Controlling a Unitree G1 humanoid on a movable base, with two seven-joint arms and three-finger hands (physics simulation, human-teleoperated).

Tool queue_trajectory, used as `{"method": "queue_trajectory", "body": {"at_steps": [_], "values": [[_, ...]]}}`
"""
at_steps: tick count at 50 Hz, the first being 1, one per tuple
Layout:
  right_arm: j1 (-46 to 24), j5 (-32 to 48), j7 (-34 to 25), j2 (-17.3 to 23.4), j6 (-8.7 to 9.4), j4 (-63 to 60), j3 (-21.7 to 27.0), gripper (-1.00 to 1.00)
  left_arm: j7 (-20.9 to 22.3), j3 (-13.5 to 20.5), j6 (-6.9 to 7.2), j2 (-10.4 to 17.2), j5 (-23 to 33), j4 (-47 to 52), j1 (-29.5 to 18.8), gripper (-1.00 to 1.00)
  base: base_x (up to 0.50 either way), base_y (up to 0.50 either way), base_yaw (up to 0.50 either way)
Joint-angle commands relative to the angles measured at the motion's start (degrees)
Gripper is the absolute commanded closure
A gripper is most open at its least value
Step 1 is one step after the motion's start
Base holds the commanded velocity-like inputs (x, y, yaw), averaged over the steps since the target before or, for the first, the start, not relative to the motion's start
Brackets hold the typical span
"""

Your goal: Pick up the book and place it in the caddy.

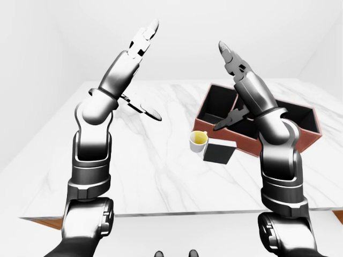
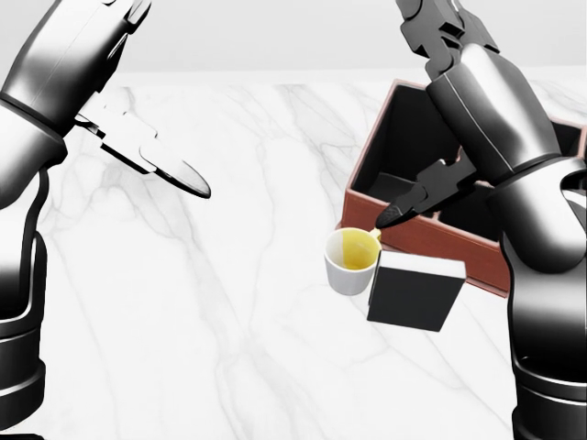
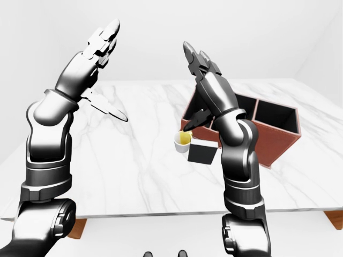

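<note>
black book [image 2: 415, 291] standing on the marble table [image 2: 229, 302], touching the cup [image 2: 350, 261] and just below the caddy [image 2: 431, 240]; left hand [image 1: 143, 38] and right hand [image 1: 231, 56] raised, fingers released, bare marble left of the cup

bright even render, sharp, faint shadows

Two arms of glossy dark-grey to black metal, bright highlights on curved shells. Left arm [image 1: 94, 144]: rounded, bulbous elbow casing, ribbed cylindrical rings stacked below it, large round shoulder housing with a circular cap. Right arm [image 1: 278, 160]: same build, tapered forearm shell, banded rings. Left hand [image 1: 143, 38] and right hand [image 1: 230, 56]: black, segmented, blocky knuckle links, slim pointed fingers [image 2: 179, 174] with smooth tips. No cables or markings visible.
</note>
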State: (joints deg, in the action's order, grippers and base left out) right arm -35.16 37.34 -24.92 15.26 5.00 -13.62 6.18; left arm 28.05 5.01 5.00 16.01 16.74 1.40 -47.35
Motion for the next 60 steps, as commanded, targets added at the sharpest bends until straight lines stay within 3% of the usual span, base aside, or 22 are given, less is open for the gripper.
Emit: {"method": "queue_trajectory", "body": {"at_steps": [1, 34, 60], "values": [[0.3, 0.0, 0.3, -0.3, 0.00, 0.1, -0.3, -1.00, -0.2, 0.1, 0.00, 0.0, -0.2, -0.1, 0.2, -1.00, 0.26, -0.01, 0.00], [0.4, 0.3, 0.5, -0.3, 0.00, 0.8, -0.3, -1.00, -0.3, 0.1, 0.00, 0.0, -0.3, -0.3, 0.5, -1.00, 0.26, -0.01, 0.00], [2.3, 1.2, 0.7, -0.7, 0.00, -0.4, -0.1, -1.00, -0.2, 0.1, 0.00, -0.1, -0.3, 0.6, 1.0, -1.00, 0.00, 0.00, 0.00]]}}
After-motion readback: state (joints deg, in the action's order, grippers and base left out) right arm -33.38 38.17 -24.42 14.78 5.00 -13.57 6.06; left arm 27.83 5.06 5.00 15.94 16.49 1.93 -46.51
